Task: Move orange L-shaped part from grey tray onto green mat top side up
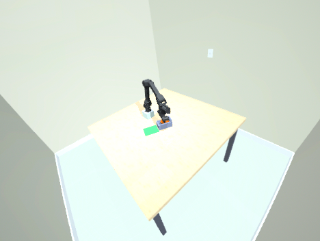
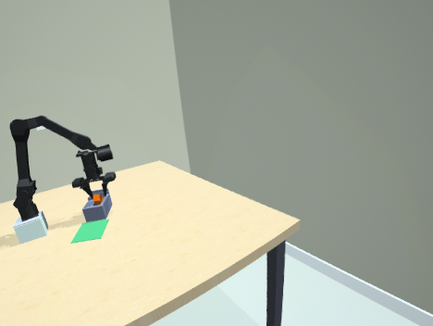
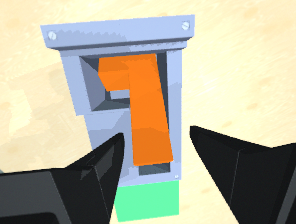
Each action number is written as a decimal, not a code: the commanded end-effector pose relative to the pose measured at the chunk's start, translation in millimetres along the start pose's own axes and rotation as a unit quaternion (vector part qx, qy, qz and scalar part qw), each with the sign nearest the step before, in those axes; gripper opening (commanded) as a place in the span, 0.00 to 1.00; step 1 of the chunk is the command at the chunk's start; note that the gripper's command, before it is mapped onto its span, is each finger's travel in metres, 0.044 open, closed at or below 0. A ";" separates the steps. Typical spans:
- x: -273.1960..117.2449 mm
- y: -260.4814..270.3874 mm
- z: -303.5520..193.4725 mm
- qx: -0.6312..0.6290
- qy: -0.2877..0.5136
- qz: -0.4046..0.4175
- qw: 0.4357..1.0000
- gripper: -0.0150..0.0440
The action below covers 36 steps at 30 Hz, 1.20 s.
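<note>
So we've got the gripper [image 3: 155,155] hovering right over the grey tray [image 3: 72,80], fingers spread apart and gripping nothing. The orange L-shaped part [image 3: 147,115] sits in its pocket, long end tipped up toward us (looks raised, at least from the wrist view). The green mat [image 3: 147,200] lies just beside the tray.

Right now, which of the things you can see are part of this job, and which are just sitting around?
Part of the job:
orange L-shaped part, one end tipped up
grey tray
green mat
gripper, open, straddling the part's raised end

Just there:
table
white wall plate
</note>
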State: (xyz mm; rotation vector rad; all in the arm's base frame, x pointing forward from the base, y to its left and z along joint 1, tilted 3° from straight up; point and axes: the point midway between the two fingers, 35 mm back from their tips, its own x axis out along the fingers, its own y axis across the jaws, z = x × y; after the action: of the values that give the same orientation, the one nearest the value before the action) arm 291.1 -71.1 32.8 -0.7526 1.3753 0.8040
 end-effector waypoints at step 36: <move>1.9 1.7 -0.8 0.000 0.002 0.003 1.000 0.25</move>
State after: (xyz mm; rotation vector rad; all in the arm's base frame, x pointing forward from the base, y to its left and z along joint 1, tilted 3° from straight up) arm 288.9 -70.1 26.7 -0.7495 1.3805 0.8097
